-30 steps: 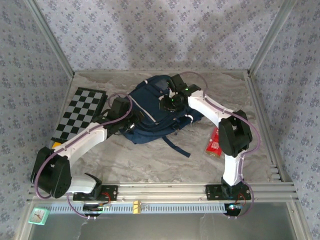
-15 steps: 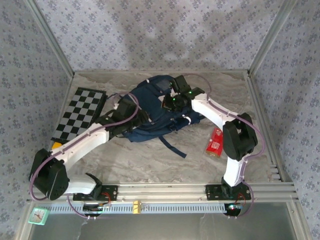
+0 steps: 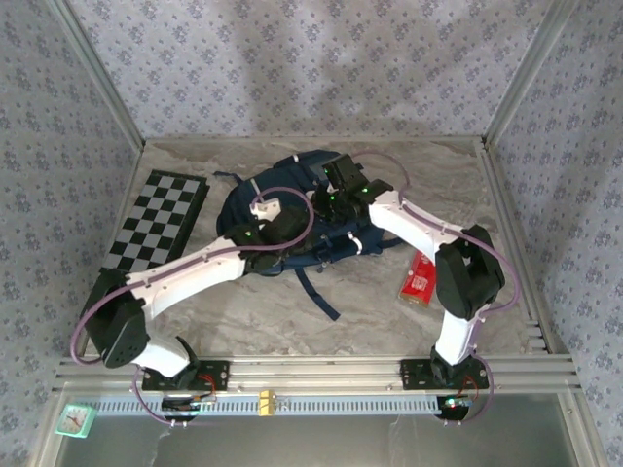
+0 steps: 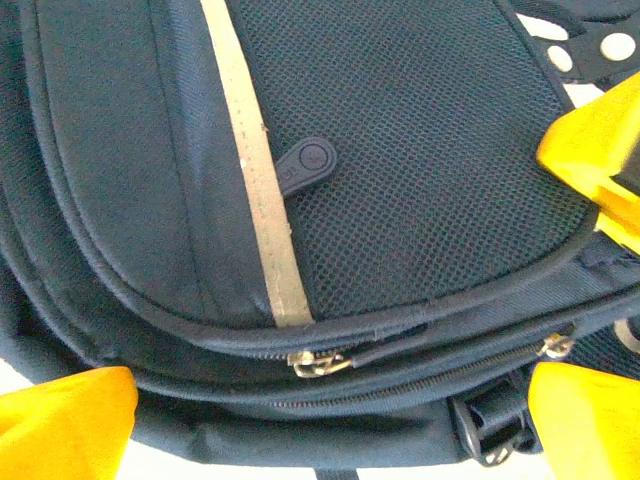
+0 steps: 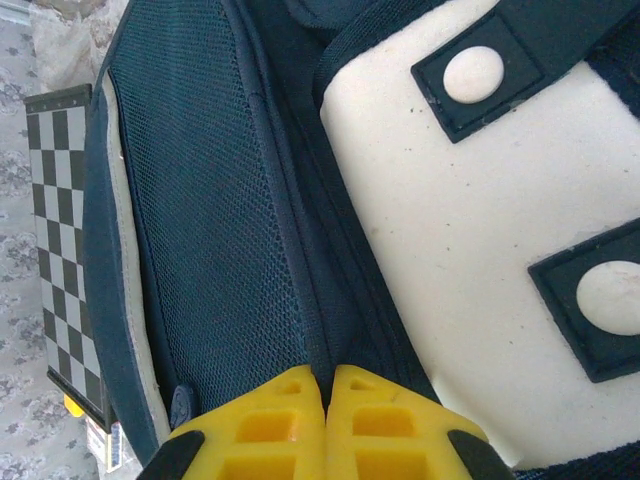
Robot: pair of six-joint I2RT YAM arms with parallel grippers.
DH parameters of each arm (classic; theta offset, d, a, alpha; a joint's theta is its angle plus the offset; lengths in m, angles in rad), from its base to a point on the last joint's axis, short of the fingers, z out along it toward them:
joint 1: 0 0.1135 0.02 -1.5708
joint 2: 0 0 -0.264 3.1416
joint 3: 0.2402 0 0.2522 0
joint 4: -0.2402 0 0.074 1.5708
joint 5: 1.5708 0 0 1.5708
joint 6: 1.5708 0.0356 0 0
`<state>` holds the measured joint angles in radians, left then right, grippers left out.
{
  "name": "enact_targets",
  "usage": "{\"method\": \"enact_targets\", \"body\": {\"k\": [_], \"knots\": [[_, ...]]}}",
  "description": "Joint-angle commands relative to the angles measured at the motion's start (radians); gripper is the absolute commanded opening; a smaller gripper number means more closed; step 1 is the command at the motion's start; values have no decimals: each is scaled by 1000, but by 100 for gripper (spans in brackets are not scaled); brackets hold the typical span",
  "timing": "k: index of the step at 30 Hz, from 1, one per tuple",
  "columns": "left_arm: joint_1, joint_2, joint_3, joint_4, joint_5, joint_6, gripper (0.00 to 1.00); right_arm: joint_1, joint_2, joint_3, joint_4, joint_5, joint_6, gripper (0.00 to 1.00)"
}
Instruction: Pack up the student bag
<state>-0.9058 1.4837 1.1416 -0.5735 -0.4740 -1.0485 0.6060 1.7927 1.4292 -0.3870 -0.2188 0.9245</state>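
Note:
The student bag [image 3: 292, 199], navy with white patches, lies at the back middle of the table with a strap trailing toward me. My left gripper [image 3: 265, 209] hovers over the bag's left part. In the left wrist view it [image 4: 330, 425] stands wide open, its yellow fingers [image 4: 60, 425] either side of the zippered edge, above a brass zipper pull [image 4: 320, 362]. My right gripper [image 3: 326, 199] is on the bag's top. Its yellow fingers [image 5: 270, 420] are shut tight, the tips [image 5: 325, 385] pinching the navy seam between the mesh pocket [image 5: 210, 230] and a white patch [image 5: 480, 230].
A folded chessboard [image 3: 156, 219] lies left of the bag, its edge showing in the right wrist view [image 5: 60, 250]. A red packet [image 3: 417, 277] lies on the table right of the bag, under my right arm. Aluminium posts and papered walls close in the back and sides.
My left gripper has opened and swung right, over the bag. My right gripper has shut on the bag's seam, and the bag has shifted left and bunched up.

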Motion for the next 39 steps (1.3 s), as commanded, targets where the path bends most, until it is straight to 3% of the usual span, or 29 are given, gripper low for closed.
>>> {"method": "enact_targets", "body": {"k": [1,6,17,26,34,39], "knots": [[-5,39,51,-60,-93,-47,100,4,-59,-10,68,16,45,0],[1,72,62,-95,-163,-129,100,-2,-67,-39,98,16,70,0],[33,111,42,-42,-153,-107,98,-14,-67,-46,125,9,88,0],[54,28,-34,-71,-146,-55,83,-30,-64,-42,128,-2,80,0],[60,-13,-40,-79,-79,-19,61,-31,-62,-30,124,-2,72,0],[74,7,-15,-91,-40,-13,56,-33,-59,-28,122,-3,71,0]]}}
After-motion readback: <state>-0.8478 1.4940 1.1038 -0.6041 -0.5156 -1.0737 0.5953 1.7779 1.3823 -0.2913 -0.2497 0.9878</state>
